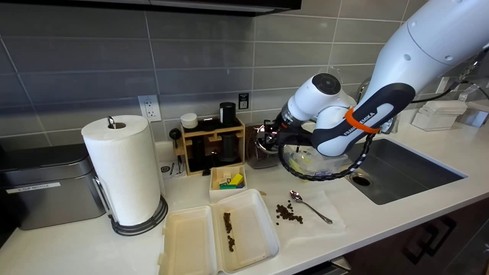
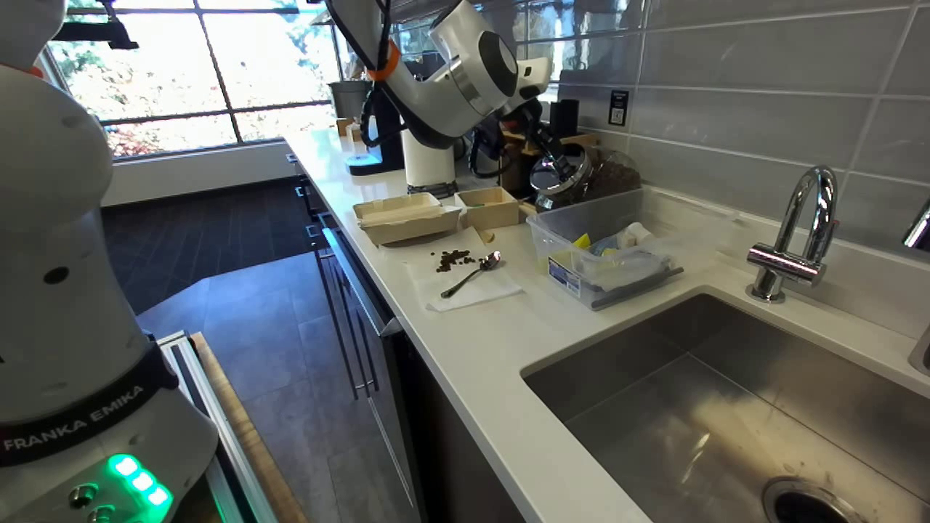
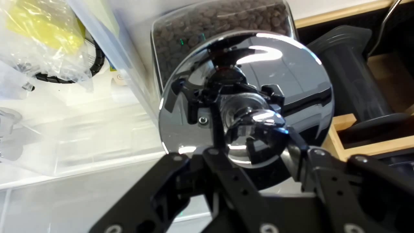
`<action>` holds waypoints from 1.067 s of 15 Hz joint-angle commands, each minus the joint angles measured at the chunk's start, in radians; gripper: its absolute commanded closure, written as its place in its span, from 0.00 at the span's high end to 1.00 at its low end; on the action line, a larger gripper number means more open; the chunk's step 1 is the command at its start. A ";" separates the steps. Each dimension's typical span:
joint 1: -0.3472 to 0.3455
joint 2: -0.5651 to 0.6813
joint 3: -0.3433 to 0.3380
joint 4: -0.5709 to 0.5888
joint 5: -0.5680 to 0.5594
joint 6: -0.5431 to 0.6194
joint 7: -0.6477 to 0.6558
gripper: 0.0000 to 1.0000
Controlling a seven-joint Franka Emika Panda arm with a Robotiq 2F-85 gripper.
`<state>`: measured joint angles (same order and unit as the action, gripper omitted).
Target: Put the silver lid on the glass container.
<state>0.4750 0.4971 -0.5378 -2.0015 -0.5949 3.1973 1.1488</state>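
Observation:
The silver lid is a shiny round disc with a metal knob. The glass container is a clear jar full of brown beans, standing beside the wooden rack; it also shows in both exterior views. The lid is tilted at the jar's mouth side in an exterior view; I cannot tell whether it touches the rim or sits fully on it. My gripper has its fingers on both sides of the knob and looks shut on it. The arm hides part of the jar.
A wooden rack stands close beside the jar. A clear plastic bin with bags stands on the other side. A small white tub, an open tray, a spoon and loose beans lie in front. The sink is nearby.

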 commanded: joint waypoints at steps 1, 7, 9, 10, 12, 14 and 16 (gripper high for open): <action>0.002 0.029 -0.013 0.005 0.009 0.046 0.021 0.21; 0.010 0.059 -0.032 0.018 0.015 0.078 0.030 0.21; 0.016 0.070 -0.042 0.027 0.016 0.080 0.031 0.21; 0.017 0.075 -0.044 0.030 0.016 0.082 0.032 0.21; 0.021 0.086 -0.053 0.035 0.019 0.090 0.034 0.21; 0.016 0.088 -0.046 0.034 0.022 0.096 0.033 0.21; 0.018 0.097 -0.051 0.039 0.025 0.106 0.035 0.21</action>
<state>0.4824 0.5516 -0.5679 -1.9856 -0.5891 3.2678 1.1600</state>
